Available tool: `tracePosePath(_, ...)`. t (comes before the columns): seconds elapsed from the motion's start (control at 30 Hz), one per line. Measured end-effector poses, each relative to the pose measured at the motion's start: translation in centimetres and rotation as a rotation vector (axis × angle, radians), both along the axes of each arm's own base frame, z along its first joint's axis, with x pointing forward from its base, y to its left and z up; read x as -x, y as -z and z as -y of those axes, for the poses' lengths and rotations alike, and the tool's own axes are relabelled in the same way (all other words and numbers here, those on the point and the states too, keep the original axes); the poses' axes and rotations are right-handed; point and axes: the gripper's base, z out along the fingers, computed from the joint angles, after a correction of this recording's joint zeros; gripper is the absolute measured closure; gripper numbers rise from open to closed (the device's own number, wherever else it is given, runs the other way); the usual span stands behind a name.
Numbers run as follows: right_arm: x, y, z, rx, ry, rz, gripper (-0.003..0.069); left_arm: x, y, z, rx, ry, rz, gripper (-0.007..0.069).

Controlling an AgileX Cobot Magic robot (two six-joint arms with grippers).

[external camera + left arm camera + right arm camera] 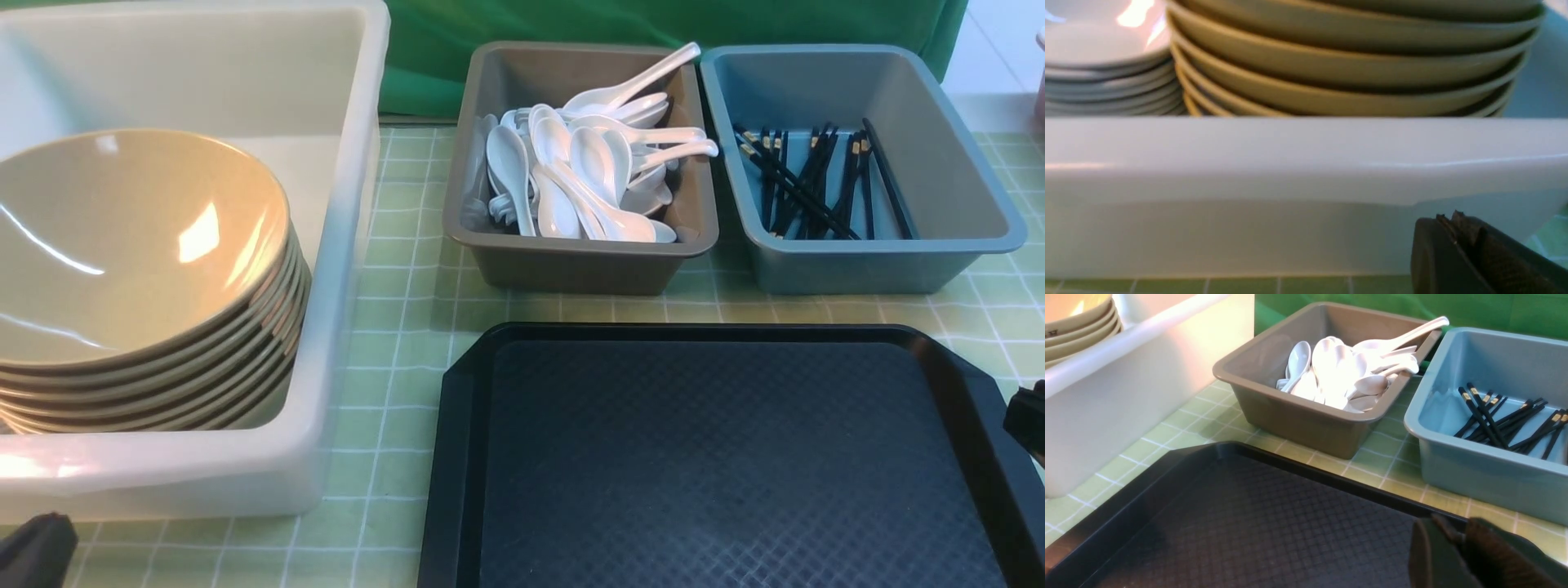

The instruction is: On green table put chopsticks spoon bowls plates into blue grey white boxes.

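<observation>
Several tan bowls [139, 245] are stacked in the large white box [359, 163]; in the left wrist view white plates [1102, 49] are stacked beside them. White spoons [580, 163] fill the grey box [571, 265]. Black chopsticks [816, 180] lie in the blue box [857, 261]. My left gripper [1449, 216] is shut and empty, above the green table [392, 327] just in front of the white box's near wall. My right gripper [1455, 528] hovers over the black tray's far right rim with its jaws slightly apart and nothing between them.
A black textured tray [718, 457] lies bare on the near middle and right of the table. A green backdrop [571, 24] hangs behind the boxes. The three boxes stand in a row along the back.
</observation>
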Motion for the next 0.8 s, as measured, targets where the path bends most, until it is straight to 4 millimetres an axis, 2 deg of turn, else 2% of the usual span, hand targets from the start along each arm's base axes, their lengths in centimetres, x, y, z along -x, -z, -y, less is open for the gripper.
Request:
tracePosePath(0.13, 0.0, 0.0, 0.0, 0.0, 0.0, -0.001, 0.0536, -0.2, 1.6, -0.2, -0.001, -0.042, -0.031, 0.0626)
tracePosePath(0.33, 0.0, 0.0, 0.0, 0.0, 0.0, -0.001, 0.0531, -0.5, 1.3, -0.4, -0.002, -0.067, 0.051, 0.0626)
tracePosePath(0.8, 0.0, 0.1, 0.2, 0.002, 0.017, -0.005, 0.0526, -0.5, 1.3, -0.3, 0.024, -0.058, 0.06, 0.0626)
